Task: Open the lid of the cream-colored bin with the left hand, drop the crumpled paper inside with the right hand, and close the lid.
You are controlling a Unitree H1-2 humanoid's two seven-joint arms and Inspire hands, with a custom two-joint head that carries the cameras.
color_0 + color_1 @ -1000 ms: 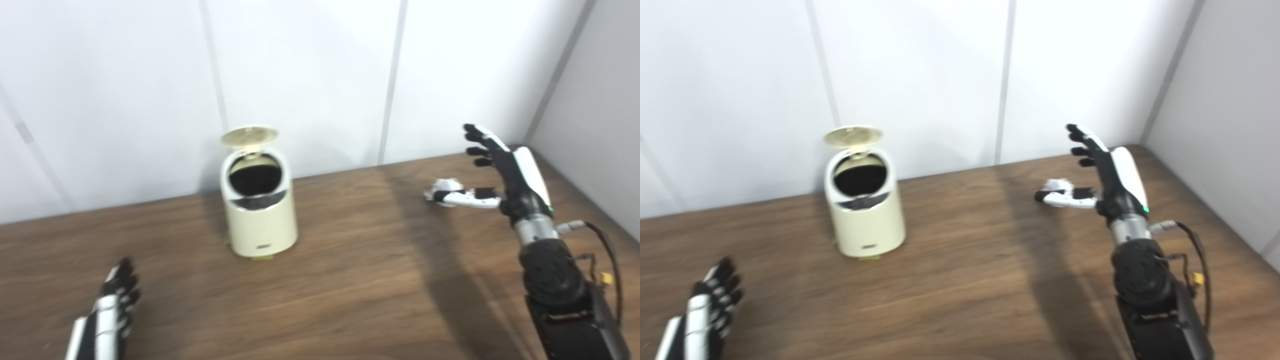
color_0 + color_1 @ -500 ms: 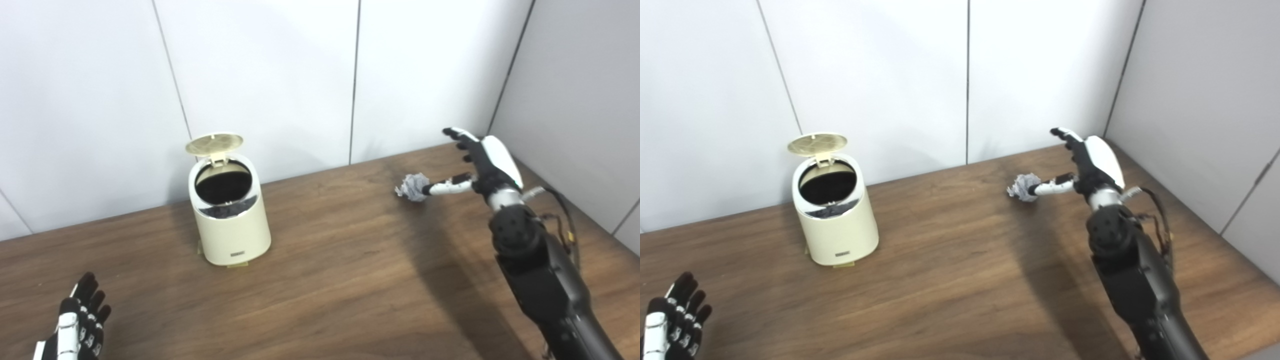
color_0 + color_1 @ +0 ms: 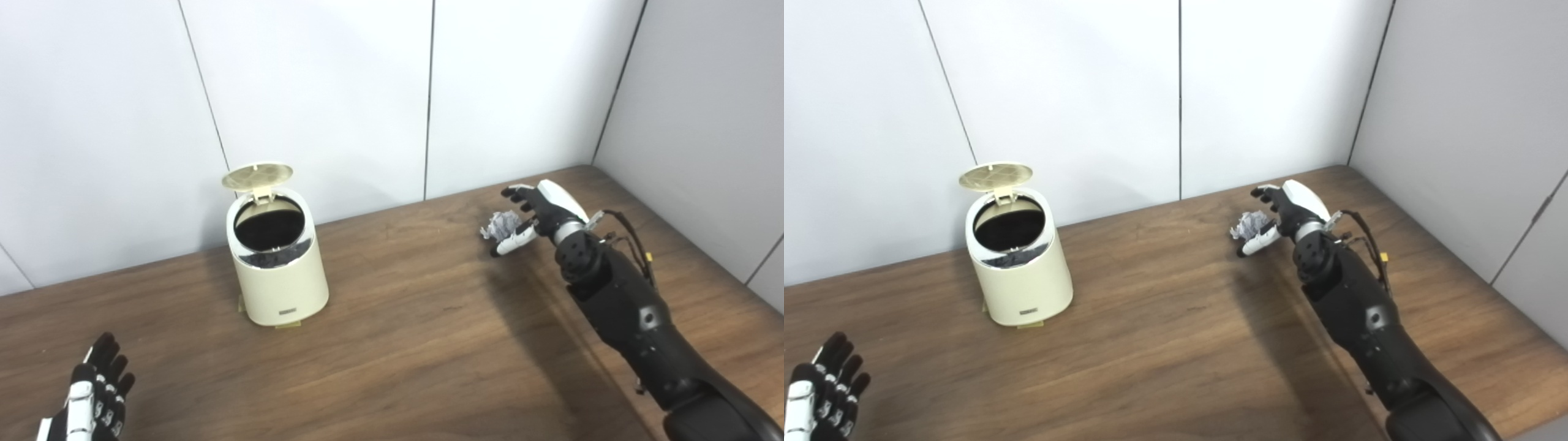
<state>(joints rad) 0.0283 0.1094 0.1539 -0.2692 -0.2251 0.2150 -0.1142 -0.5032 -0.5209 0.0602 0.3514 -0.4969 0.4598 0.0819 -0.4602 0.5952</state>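
The step in hand looks to be the grasp of the paper, and doing it well means closing around the ball from both sides at once, not pushing it along the wood, then lifting clear before carrying it left toward the open mouth of the bin. Nearest, at the near left corner of the table (image 3: 404,343), the left hand (image 3: 92,398) is held raised with its fingers straight and a little apart, holding nothing and touching nothing that can be seen; it is well apart from the bin, so it waits. Farther in, on the left half of the table, the cream-colored bin (image 3: 278,269) stands upright with its lid (image 3: 256,175) tipped up and back on the hinge, the dark inside showing, so the opening step reads as already done. Far right, close to the wall corner, the right hand (image 3: 531,211) reaches across the table, its fingers spread and curving around the crumpled paper (image 3: 502,224): the thumb lies along the near side of the ball and the other fingers arch over its far side. The fingers have not yet clamped; whether any of them touches the paper cannot be told. The paper appears to rest on the wood, well apart from the bin.
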